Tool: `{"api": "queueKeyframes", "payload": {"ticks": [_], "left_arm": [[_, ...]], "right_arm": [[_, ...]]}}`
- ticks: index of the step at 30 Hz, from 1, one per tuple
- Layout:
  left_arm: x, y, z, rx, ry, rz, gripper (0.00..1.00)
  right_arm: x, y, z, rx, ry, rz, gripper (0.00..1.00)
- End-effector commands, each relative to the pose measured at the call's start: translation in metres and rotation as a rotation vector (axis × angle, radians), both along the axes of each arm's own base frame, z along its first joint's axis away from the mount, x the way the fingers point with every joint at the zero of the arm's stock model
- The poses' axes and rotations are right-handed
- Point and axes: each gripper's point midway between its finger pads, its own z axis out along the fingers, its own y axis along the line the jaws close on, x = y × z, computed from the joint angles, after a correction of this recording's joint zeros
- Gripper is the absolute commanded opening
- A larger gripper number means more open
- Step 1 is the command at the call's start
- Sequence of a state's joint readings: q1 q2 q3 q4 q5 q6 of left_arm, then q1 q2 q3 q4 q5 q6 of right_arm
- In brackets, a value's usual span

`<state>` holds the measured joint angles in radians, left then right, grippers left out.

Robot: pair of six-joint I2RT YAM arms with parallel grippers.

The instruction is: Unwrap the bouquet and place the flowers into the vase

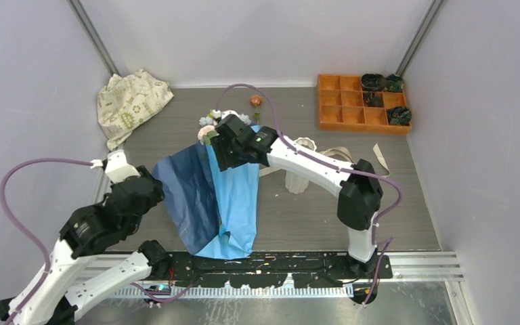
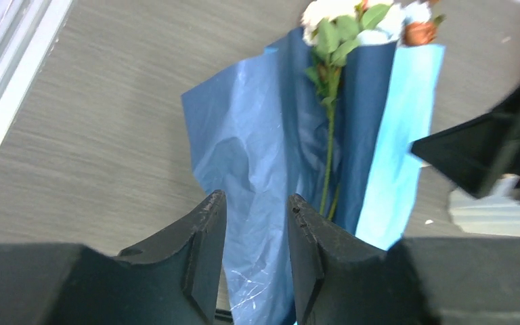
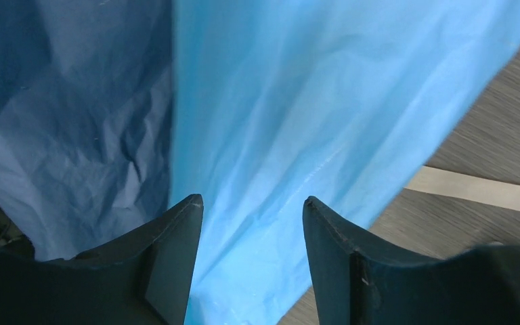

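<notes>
Grey wood-grain laminate surface [image 1: 311, 223], pale walls on three sides.

The bouquet [image 1: 225, 177] lies mid-surface, just ahead of the arm bases. Its paper wrap [image 1: 233, 203] is opened into a flat, creased sheet. The right half is bright light blue, the left half darker navy and crinkled, and the narrow end points to the near edge.

The right arm reaches over the top of the wrap. The right end effector [image 3: 252, 203] has its black wedge fingers spread, hanging over the light blue paper close to the navy fold and pinching nothing.

The left end effector [image 2: 256, 203] is at the wrap's left edge, fingers parted with a narrow gap. Crinkled navy paper shows through the gap; no grip on it can be seen.

A cream cloth [image 1: 132, 101] with green print is crumpled in the far left corner. An orange compartment tray [image 1: 342, 108], a rectangular grid, sits far right with small dark items [image 1: 399, 115] in its right-hand cells.

The vase [image 1: 296, 181], white and ridged, is just right of the wrap and half hidden under the right forearm. Upright or tipped: cannot tell.

The flowers [image 1: 208, 128] are at the wrap's far end, still on the paper. They have white-pink and pale blue heads, and a rust-orange one [image 1: 256, 100] sticks out beyond. In the left wrist view, a thin green stem [image 2: 328, 156] with small leaves runs down the navy fold.

A flat, loose beige ribbon [image 1: 338, 153] lies right of the vase.
</notes>
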<state>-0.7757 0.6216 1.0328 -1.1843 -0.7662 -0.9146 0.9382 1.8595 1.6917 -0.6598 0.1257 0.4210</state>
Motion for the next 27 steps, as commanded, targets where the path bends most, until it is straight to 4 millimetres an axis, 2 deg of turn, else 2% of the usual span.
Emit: {"api": "queueKeyframes", "payload": {"ticks": [1,5,8,11,16,19,23,25,27], "left_arm": [[0.007,-0.001,0.042,-0.081,-0.151,-0.017,0.38],[0.013,-0.008,0.049,-0.068,-0.152,-0.035,0.35],[0.017,-0.014,0.050,-0.056,-0.142,-0.050,0.34],[0.019,-0.017,0.050,-0.063,-0.144,-0.057,0.34],[0.017,-0.020,0.047,-0.098,-0.160,-0.068,0.35],[0.019,-0.025,0.041,-0.111,-0.156,-0.076,0.35],[0.026,-0.041,0.028,-0.124,-0.126,-0.106,0.35],[0.031,-0.052,0.021,-0.133,-0.106,-0.128,0.34],[0.035,-0.062,0.014,-0.143,-0.087,-0.149,0.33]], "right_arm": [[-0.012,0.035,0.030,0.047,-0.049,0.055,0.63],[-0.030,0.054,0.010,-0.014,-0.029,0.105,0.64],[-0.035,0.061,-0.008,-0.066,-0.013,0.110,0.64],[-0.028,0.059,-0.025,-0.126,-0.016,0.083,0.62],[-0.016,0.052,-0.035,-0.203,-0.056,0.054,0.54],[-0.011,0.048,-0.034,-0.223,-0.082,0.043,0.45],[-0.002,0.041,-0.028,-0.256,-0.126,0.023,0.15],[0.005,0.035,-0.018,-0.270,-0.161,0.001,0.02],[0.011,0.025,-0.004,-0.281,-0.197,-0.021,0.01]]}}
